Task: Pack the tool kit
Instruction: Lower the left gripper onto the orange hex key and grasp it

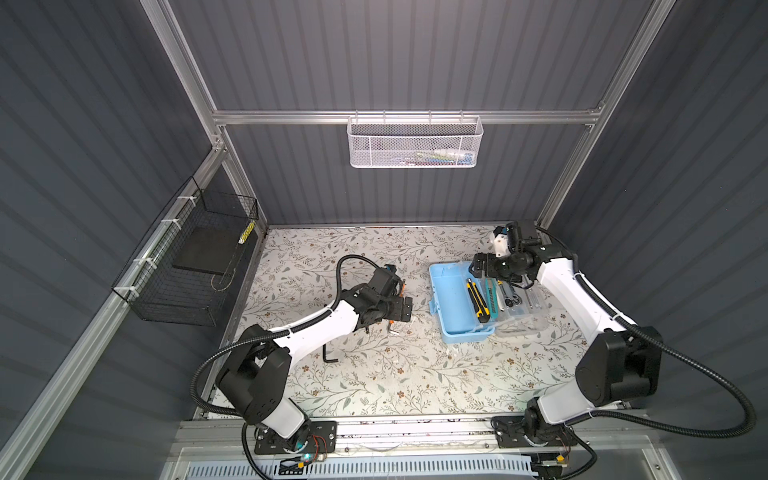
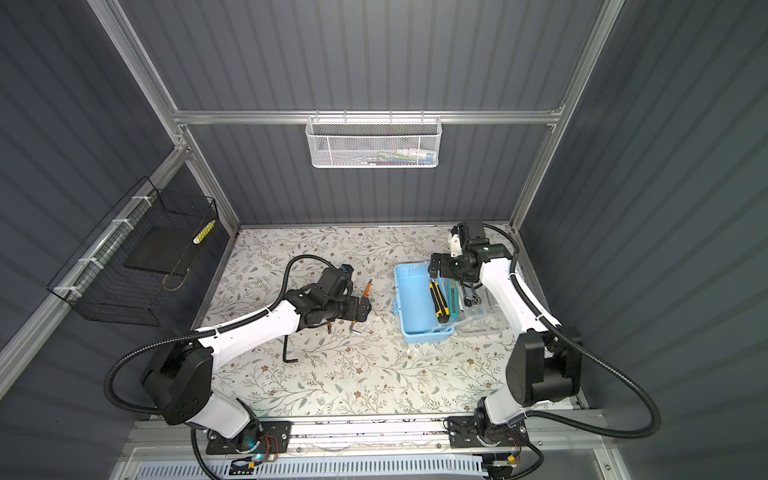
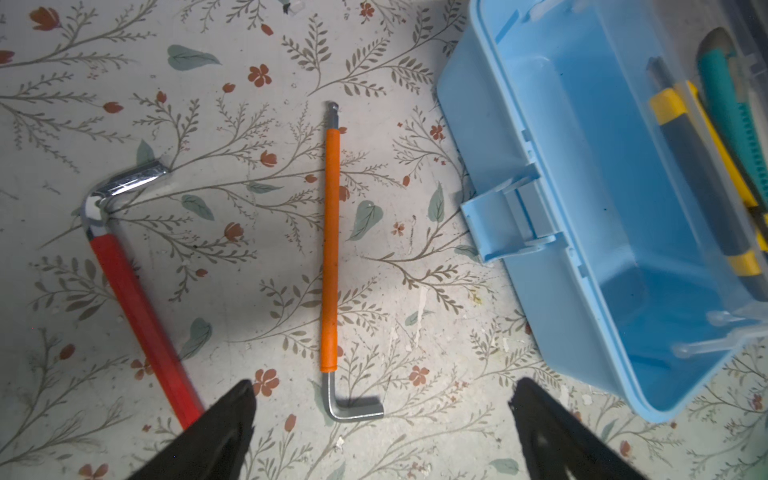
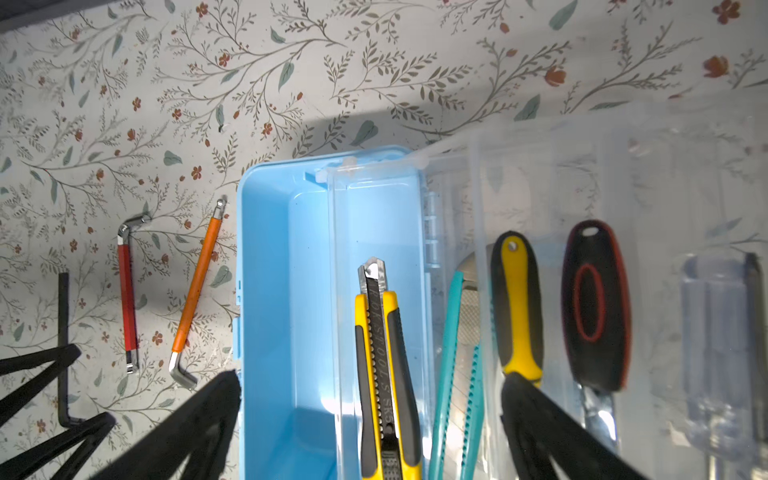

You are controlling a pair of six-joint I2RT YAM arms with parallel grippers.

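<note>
Light blue plastic, the tool box [image 1: 451,299] lies open on the right of the worktop [image 1: 374,386], a yellow knife [image 4: 380,353] inside. Our right pincer [image 4: 370,378] hangs above it, spread wide and empty. We judge packing midway: the left pincer [image 3: 382,386], equally wide and empty, hovers over the orange hex key [image 3: 330,249]; next we must descend and close on its sleeve.
</note>
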